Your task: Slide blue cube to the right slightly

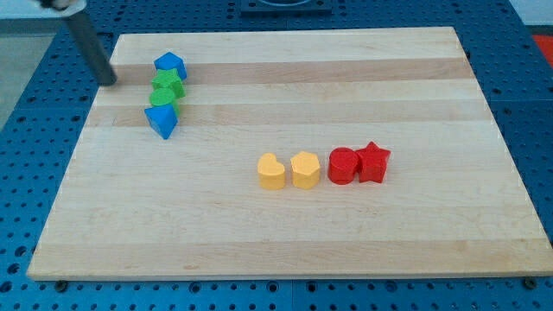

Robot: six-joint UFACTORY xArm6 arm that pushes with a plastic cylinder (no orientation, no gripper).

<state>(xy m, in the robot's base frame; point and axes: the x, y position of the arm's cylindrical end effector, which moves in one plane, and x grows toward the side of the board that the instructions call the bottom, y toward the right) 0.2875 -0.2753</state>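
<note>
A blue block (170,64), roughly a cube or pentagon, sits near the view's top left on the wooden board (285,233). Below it stand a green star-like block (168,82) and a green rounded block (162,97), then a blue triangular block (162,120), all in a touching column. My tip (109,81) is to the left of this column, about level with the green star-like block and a short gap away, touching nothing.
In the board's middle stands a row: a yellow heart-like block (271,171), a yellow hexagonal block (305,169), a red round block (342,165) and a red star (373,161). A blue perforated table surrounds the board.
</note>
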